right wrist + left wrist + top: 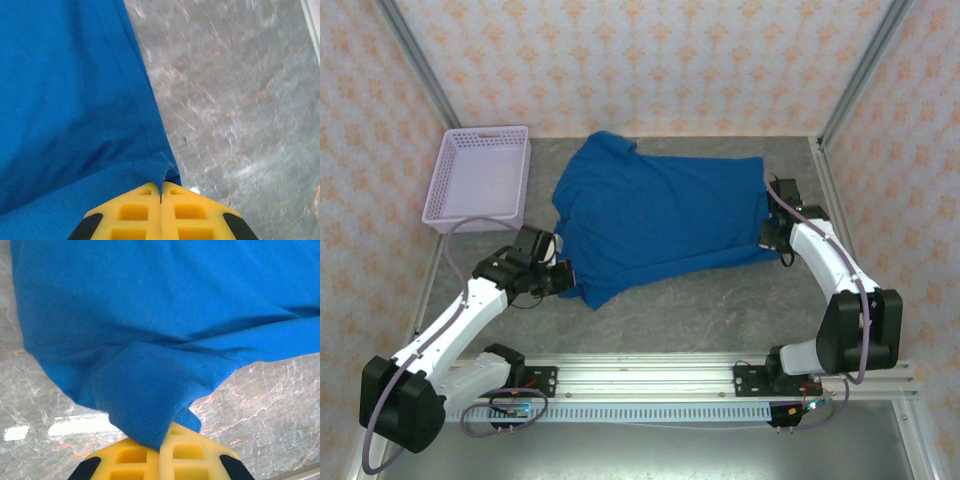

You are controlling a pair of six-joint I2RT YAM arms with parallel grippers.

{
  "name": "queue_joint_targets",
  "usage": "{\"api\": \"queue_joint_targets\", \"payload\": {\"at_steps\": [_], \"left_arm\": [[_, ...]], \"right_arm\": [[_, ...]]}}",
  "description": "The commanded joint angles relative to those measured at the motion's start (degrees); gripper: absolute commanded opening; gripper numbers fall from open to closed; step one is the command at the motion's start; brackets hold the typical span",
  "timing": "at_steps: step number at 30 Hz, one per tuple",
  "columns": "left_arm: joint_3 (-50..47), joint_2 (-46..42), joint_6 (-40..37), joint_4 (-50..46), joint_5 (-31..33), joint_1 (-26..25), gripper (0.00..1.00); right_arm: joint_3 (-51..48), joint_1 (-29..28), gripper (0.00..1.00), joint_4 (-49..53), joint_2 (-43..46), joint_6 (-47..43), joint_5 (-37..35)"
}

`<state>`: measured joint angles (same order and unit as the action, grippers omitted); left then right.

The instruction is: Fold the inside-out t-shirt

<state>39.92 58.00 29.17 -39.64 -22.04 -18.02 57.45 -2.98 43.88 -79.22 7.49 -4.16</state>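
The inside-out t-shirt (660,215) is plain royal blue and lies spread across the middle of the grey table. My left gripper (560,275) is at its near left corner, shut on a bunched fold of the blue cloth (150,405); the yellow fingers (190,455) pinch it together. My right gripper (767,235) is at the shirt's right edge, shut on a small peak of the fabric (155,172) between its yellow fingers (135,212). The shirt rises in loose folds to both pinches above the table.
A lavender mesh basket (480,175) stands at the back left, close to the shirt's left side. Bare marbled table (240,100) lies right of the shirt. Metal frame posts (825,175) and patterned walls bound the workspace; a rail (650,375) runs along the near edge.
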Motion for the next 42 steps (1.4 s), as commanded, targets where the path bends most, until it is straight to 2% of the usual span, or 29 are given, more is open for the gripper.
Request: {"api": "queue_joint_targets", "payload": {"at_steps": [1, 8, 11, 15, 19, 22, 24, 25, 27, 29, 32, 35, 37, 39, 42], "left_arm": [[-1.9, 0.0, 4.6, -3.4, -0.5, -0.7, 0.01], [-4.6, -7.4, 11.7, -8.4, 0.8, -2.6, 0.02], [-5.1, -9.1, 13.5, -10.5, 0.7, -3.0, 0.05], [-5.7, -9.8, 14.8, -11.8, 2.7, -3.7, 0.18], [-3.7, -10.0, 13.7, -10.7, 4.8, -3.7, 0.39], [2.0, -10.4, 9.6, -12.4, 11.8, -3.7, 0.53], [5.6, -10.4, 7.1, -12.1, 18.4, -3.7, 0.61], [6.6, -10.0, 5.9, -10.8, 19.7, -3.7, 0.63], [7.5, -8.2, 4.6, -6.2, 20.1, -3.7, 0.68], [7.9, -4.5, 4.5, -1.8, 17.6, -3.7, 0.69], [10.0, 3.6, 4.8, 3.6, 12.8, -3.7, 0.69], [11.8, 10.3, 3.7, 6.3, 12.0, -3.6, 0.69], [13.3, 13.9, 1.9, 5.9, 13.4, -3.7, 0.69], [15.0, 18.3, -0.9, 5.6, 15.4, -3.5, 0.70], [17.9, 26.5, -3.3, 7.6, 15.0, -2.8, 0.70]], "right_arm": [[-3.1, 1.0, 0.07, -0.8, 1.5, 2.9, -1.9], [-9.3, 2.2, 0.12, -0.6, 3.5, 7.1, 0.3], [-11.0, 2.5, 0.15, -1.6, 3.2, 8.2, 0.4], [-11.8, 2.6, 0.24, -2.4, 1.8, 8.8, -0.5], [-11.4, 2.6, 0.32, -3.2, 5.2, 8.0, -3.1], [-11.1, 2.0, 0.40, -5.7, 10.6, 6.7, -2.5], [-11.8, -0.2, 0.44, -9.1, 14.0, 5.4, -1.0], [-11.9, -1.3, 0.45, -10.5, 14.4, 4.8, 0.5], [-11.4, -4.4, 0.46, -11.6, 13.7, 5.2, 0.6], [-11.3, -5.8, 0.48, -12.5, 12.0, 5.6, 2.4], [-11.6, -6.4, 0.50, -13.0, 7.9, 8.3, 9.8], [-12.4, -7.1, 0.50, -14.8, 5.1, 11.6, 15.8], [-13.0, -7.1, 0.51, -15.3, 3.7, 12.6, 14.5], [-12.8, -6.8, 0.51, -14.2, 1.5, 13.3, 9.8], [-12.6, -4.4, 0.51, -13.9, -2.2, 13.8, 9.9]]}}
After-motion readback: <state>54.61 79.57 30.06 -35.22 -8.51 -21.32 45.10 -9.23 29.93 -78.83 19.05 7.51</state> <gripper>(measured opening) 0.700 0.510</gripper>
